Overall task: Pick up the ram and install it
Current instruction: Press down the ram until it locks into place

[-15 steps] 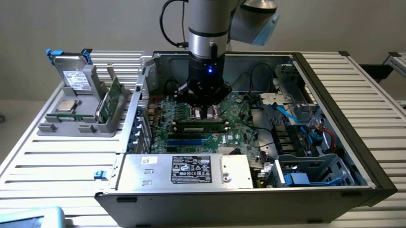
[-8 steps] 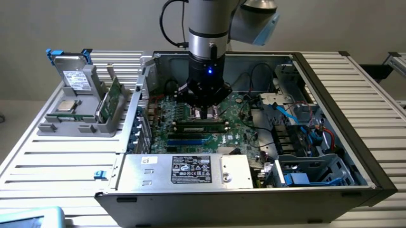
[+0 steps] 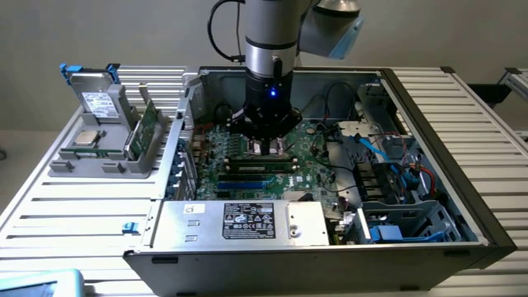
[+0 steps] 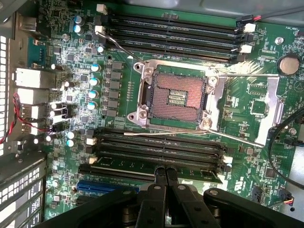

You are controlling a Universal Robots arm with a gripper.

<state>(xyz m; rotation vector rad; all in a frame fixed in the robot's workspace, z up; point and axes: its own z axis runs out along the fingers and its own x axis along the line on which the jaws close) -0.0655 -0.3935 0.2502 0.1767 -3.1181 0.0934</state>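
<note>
The black two-fingered gripper (image 3: 266,148) on the grey arm is down inside the open black computer case (image 3: 429,117), over the green motherboard (image 4: 256,97). In the wrist view its fingers (image 4: 160,178) are pressed together with hardly a gap, and their tips meet the top edge of the long, narrow green memory stick, the ram (image 4: 142,164), which lies lengthwise in one of the black memory slots (image 4: 161,145) just beside the open, empty processor socket (image 4: 176,97). In the exterior view the stick's dark green side with a pale label strip shows just below the gripper, towards the case's front edge.

Judging by this, the pick-up is done and the work is in the install step: the stick appears set in its slot and the closed fingertips seem to bear on it from above, more pushing than holding, though whether they pinch the edge or merely rest on it cannot be told. Seating calls for even downward pressure along the stick and for the slot's end latches to catch.

The latches themselves are hard to make out, and the middle of the stick is covered by the fingers, so how deep it sits is uncertain. On the slatted metal table, near its corner at the exterior view's left, a grey holder (image 3: 91,166) carries a taller green circuit card (image 3: 145,131) and a small square silver processor chip (image 3: 86,138).
</note>
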